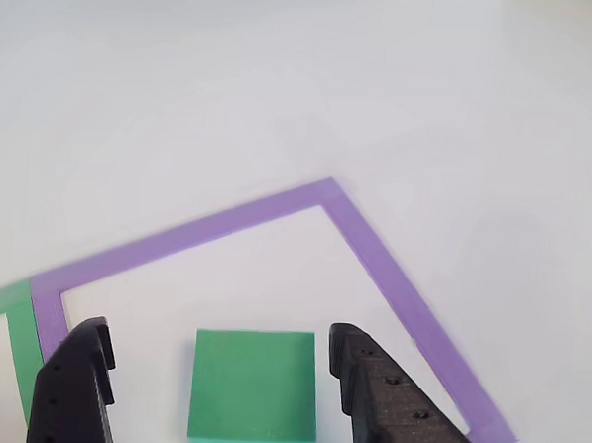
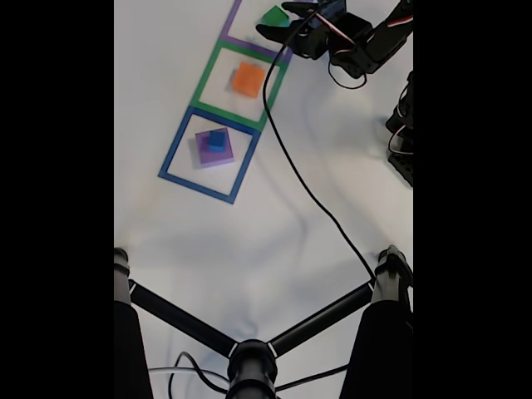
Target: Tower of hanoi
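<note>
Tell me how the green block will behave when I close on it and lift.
The green block looks like matte foam, so it is probably light and may squash slightly under the gripper. Its flat, square sides should grip well without slipping. It sits flat and low inside the purple outline, so it is unlikely to roll or tip.

Lab-like test bench; white table (image 2: 332, 150), taped squares (image 2: 208, 158), tripod legs (image 2: 249, 332)

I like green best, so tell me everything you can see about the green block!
The green square foam block looks matte and soft, with a darker top and a paler teal front side. It sits flat on the white table, inside the purple tape square outline. The black gripper has its open jaws on either side of it, with small gaps, so nothing seems to squeeze it.
</note>
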You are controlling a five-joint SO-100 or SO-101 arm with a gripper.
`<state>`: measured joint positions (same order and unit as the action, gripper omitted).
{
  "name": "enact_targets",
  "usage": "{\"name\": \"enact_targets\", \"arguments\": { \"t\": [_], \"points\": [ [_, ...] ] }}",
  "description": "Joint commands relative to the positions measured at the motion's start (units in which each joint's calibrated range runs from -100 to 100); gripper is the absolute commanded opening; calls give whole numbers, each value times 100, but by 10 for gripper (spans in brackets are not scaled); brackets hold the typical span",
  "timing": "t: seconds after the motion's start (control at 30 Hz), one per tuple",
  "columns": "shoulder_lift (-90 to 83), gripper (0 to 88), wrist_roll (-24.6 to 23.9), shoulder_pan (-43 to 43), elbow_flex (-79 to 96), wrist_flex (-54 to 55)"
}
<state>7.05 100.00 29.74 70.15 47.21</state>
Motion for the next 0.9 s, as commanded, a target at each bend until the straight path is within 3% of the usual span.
{"name": "enact_targets", "arguments": {
  "t": [0.0, 0.13, 0.27, 0.53, 0.63, 0.87],
  "points": [
    [-1651, 225, 0, 42, -95, -1496],
    [-3133, 154, 0, 34, -486, -3762],
    [-4535, 26, 0, -240, -1050, -6061],
    [-6523, 0, 0, -949, -2040, -9250],
    [-6923, 0, 0, -1216, -2258, -9889],
    [-7324, 0, 0, -1925, -2195, -10245]
  ]
}}
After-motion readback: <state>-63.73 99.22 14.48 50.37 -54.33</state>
